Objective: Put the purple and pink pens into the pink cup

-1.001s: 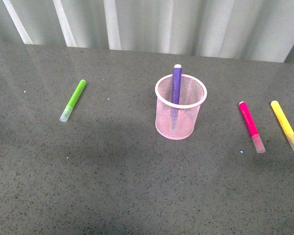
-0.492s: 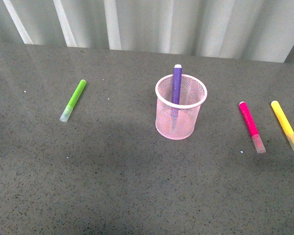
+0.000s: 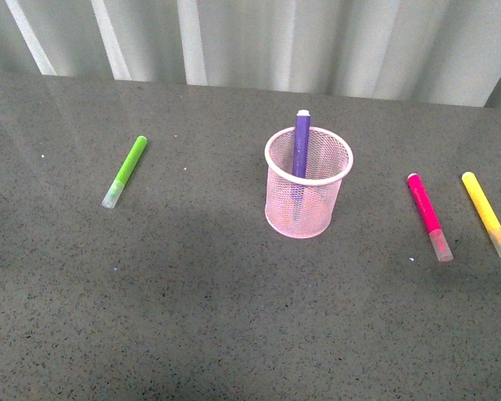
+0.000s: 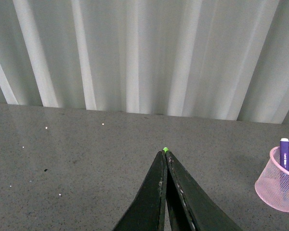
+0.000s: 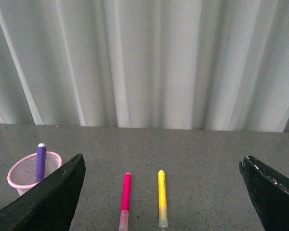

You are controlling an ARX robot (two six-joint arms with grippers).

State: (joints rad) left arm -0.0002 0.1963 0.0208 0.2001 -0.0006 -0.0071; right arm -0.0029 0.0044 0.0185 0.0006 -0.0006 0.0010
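The pink cup (image 3: pixel 308 182) stands upright mid-table, and the purple pen (image 3: pixel 301 144) stands in it, its top above the rim. The pink pen (image 3: pixel 427 214) lies flat on the table to the cup's right, clear cap toward me. Neither arm shows in the front view. In the left wrist view my left gripper (image 4: pixel 165 155) is shut with nothing held, the cup (image 4: pixel 281 187) with the purple pen (image 4: pixel 284 154) off to one side. In the right wrist view my right gripper (image 5: pixel 161 166) is wide open, the pink pen (image 5: pixel 125 197) lying on the table between its fingers, cup (image 5: pixel 31 172) beside one finger.
A lime-green marker (image 3: pixel 125 170) lies left of the cup; its tip (image 4: pixel 165 149) peeks past my left fingertips. A yellow marker (image 3: pixel 487 213) lies just right of the pink pen, parallel to it, also yellow marker (image 5: pixel 162 196). White corrugated wall (image 3: pixel 259 38) runs behind the grey table (image 3: pixel 192 317).
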